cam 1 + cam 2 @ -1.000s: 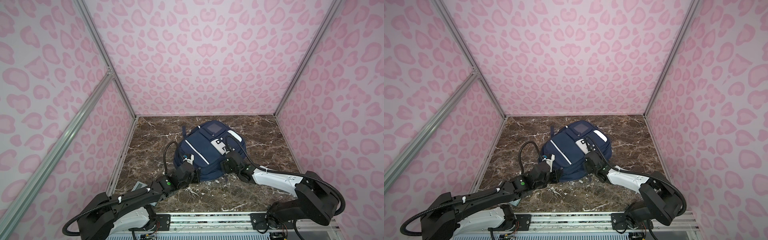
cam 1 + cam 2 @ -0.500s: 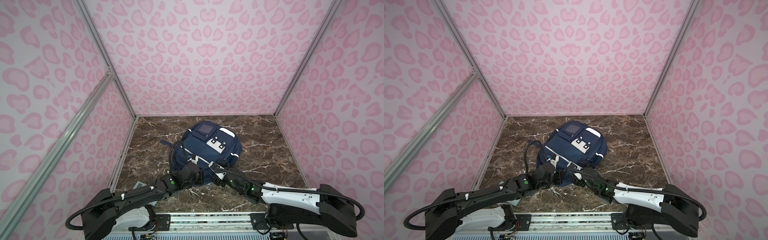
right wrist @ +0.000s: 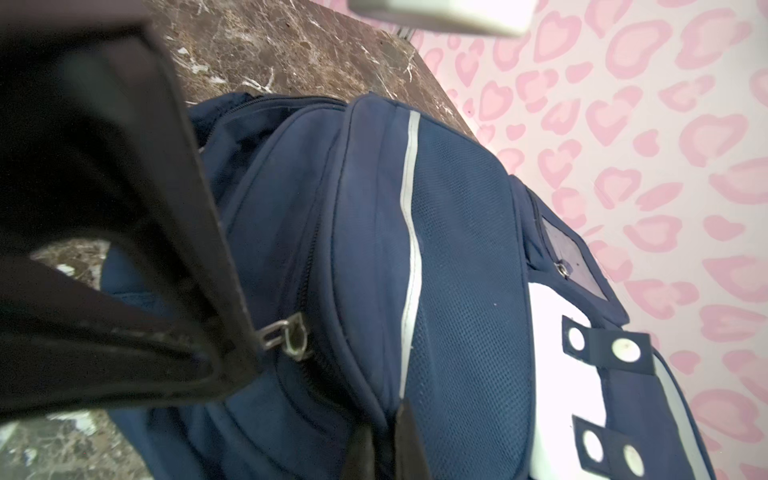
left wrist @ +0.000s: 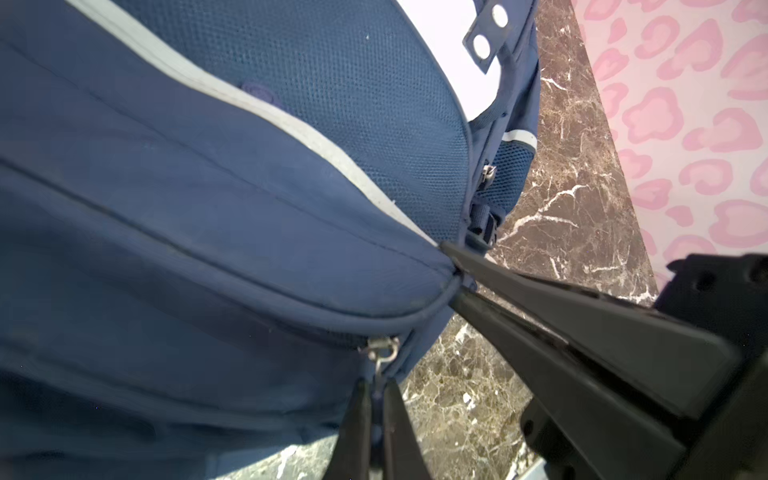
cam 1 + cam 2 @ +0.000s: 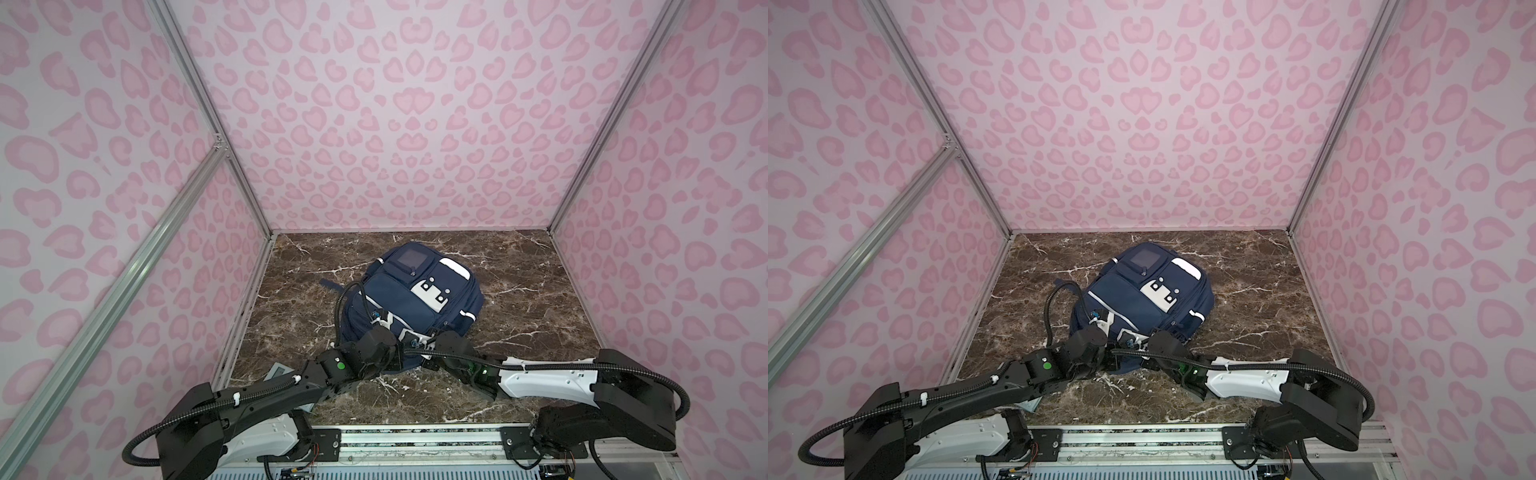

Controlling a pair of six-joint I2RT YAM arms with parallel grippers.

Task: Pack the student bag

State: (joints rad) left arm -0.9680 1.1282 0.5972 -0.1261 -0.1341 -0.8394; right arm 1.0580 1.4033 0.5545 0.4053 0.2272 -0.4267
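The student bag (image 5: 390,291) (image 5: 1121,299) lies flat on the brown stone table (image 5: 519,299). It is in the middle and a bit toward 12 o'clock in both top views. There is one bag, and it is dark blue. It has one grey window pocket (image 5: 409,259) at its 12 o'clock end. It has one white patch (image 3: 548,324) with two dark tabs (image 3: 598,347) on it, and each tab has two pale round dots. One pale stripe (image 3: 411,249) runs down the front.

There are two arms and two grippers. The left arm (image 5: 257,395) comes in from 8 o'clock. The left gripper (image 4: 377,388) is at the bag's 6 o'clock edge, a touch toward 7. Its jaws are closed tight on one small metal zip pull (image 4: 380,351). Just beside it, a touch toward 5 o'clock, is the right gripper (image 4: 455,274). It pinches the bag's rolled seam, with its jaws squeezed together on the cloth. The right arm (image 5: 548,374) comes in from 4 o'clock and lies low over the table.

A second ago the right gripper was up on the bag near the white patch, at about 4 o'clock, and not on the seam. Now it has moved to the near edge and nipped the seam. The left gripper has stayed clamped at the same edge. The bag is in nearly the same spot as before.
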